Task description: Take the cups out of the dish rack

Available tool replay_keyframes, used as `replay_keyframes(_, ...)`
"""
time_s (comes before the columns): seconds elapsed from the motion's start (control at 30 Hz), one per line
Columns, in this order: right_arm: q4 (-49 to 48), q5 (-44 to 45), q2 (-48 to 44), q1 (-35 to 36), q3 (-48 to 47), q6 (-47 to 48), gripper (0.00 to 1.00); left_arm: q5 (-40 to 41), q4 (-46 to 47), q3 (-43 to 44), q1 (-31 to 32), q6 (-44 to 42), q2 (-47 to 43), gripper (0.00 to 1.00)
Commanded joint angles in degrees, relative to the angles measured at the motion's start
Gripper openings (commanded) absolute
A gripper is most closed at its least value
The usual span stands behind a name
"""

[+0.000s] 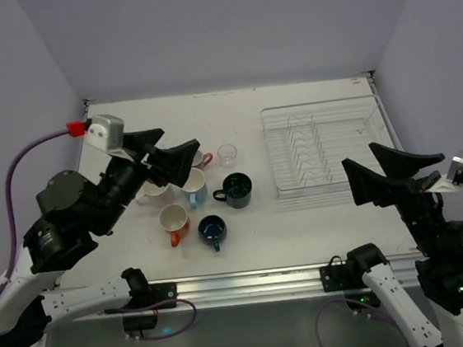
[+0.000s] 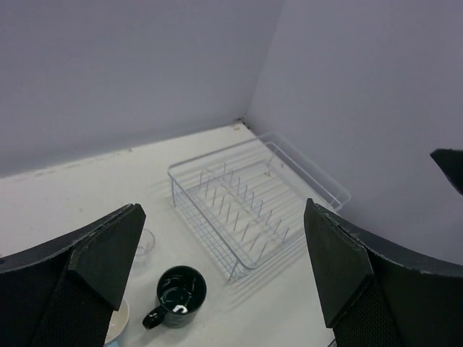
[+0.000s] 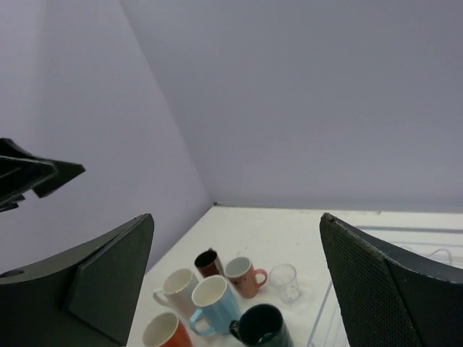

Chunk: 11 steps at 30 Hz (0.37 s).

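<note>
A flat white rectangular tabletop [image 1: 255, 237] fills the middle of the overhead view. Plain pale lilac walls close it in on three sides. The back wall [image 1: 224, 25] rises from its far edge, the left wall [image 1: 6, 73] from its left edge and the right wall [image 1: 441, 35] from its right edge. A silver ribbed metal rail [image 1: 251, 282] runs along its near edge. Beyond that edge, lower than the tabletop, lies a dull grey surface [image 1: 257, 336].
</note>
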<state>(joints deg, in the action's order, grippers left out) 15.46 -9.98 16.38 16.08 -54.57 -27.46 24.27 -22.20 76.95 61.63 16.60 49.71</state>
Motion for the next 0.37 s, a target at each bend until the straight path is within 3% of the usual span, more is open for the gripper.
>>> replay_keyframes(0.0,5.3,10.6,-1.8,-0.1,-3.5,2.8,0.99,6.0,-7.3,5.5,0.2,-6.0,-0.9,1.0)
replay_keyframes(0.1,5.2,14.4,-3.9,-0.2,-4.6,3.3,0.99,6.2,-4.5,7.3,0.2,-8.4,-4.8,1.0)
replay_keyframes(0.23,3.4,13.8,-5.0,-0.1,-1.9,1.6,0.99,6.7,2.2,-0.8,0.2,-10.7,-12.3,1.0)
replay_keyframes(0.33,2.4,11.3,-3.5,-0.2,0.3,0.2,0.99,9.7,2.5,-4.5,0.2,-9.9,-12.1,1.0)
